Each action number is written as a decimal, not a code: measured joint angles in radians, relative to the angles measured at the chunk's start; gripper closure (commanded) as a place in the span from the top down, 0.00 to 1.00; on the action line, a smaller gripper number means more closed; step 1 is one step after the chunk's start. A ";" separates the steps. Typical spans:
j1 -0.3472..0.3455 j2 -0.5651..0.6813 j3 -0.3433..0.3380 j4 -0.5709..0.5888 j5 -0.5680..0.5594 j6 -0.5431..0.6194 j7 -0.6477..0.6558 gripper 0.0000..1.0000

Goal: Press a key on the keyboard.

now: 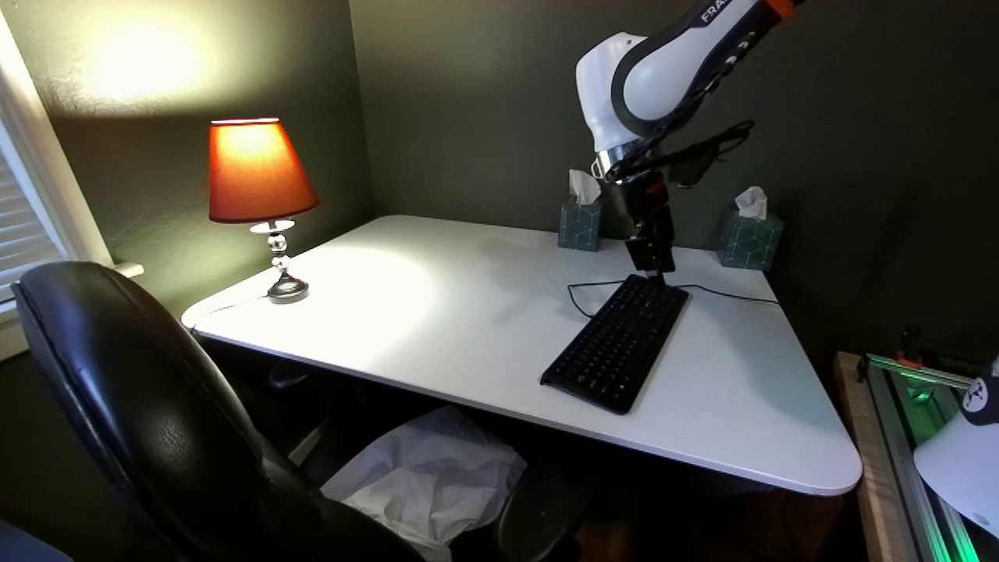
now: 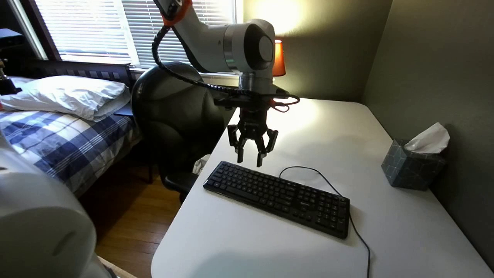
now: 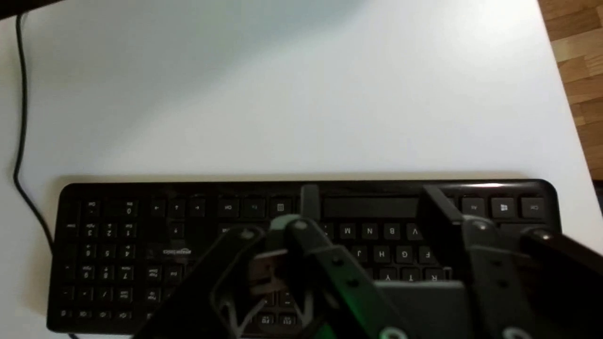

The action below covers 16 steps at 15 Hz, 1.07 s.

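Observation:
The flat black keyboard [image 1: 616,343] lies on the white table and shows in both exterior views [image 2: 278,197]. In the wrist view the keyboard [image 3: 118,249] appears upside down, with its keys partly hidden behind the gripper. My gripper [image 2: 250,160] points down with its fingers apart and nothing between them. In an exterior view the fingertips stand above the keyboard, apart from it. In the wrist view the gripper [image 3: 370,193] has its tips on either side of the space bar. In an exterior view the gripper [image 1: 655,273] overlaps the keyboard's far end, and its fingers are hard to make out.
A thin dark cable [image 2: 359,235] runs across the white table [image 1: 468,297]. Two tissue boxes [image 1: 579,226] [image 1: 751,240] stand along the wall. A lamp with an orange shade [image 1: 257,172] stands at the table's far corner. A black chair [image 2: 173,104] is beside the table.

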 measured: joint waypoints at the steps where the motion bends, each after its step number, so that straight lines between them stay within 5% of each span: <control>1: 0.000 0.020 -0.001 0.003 0.002 0.000 -0.010 0.19; 4: 0.000 0.074 -0.001 0.019 0.004 0.000 -0.045 0.01; 16: -0.018 0.212 -0.005 0.081 0.020 0.001 -0.132 0.00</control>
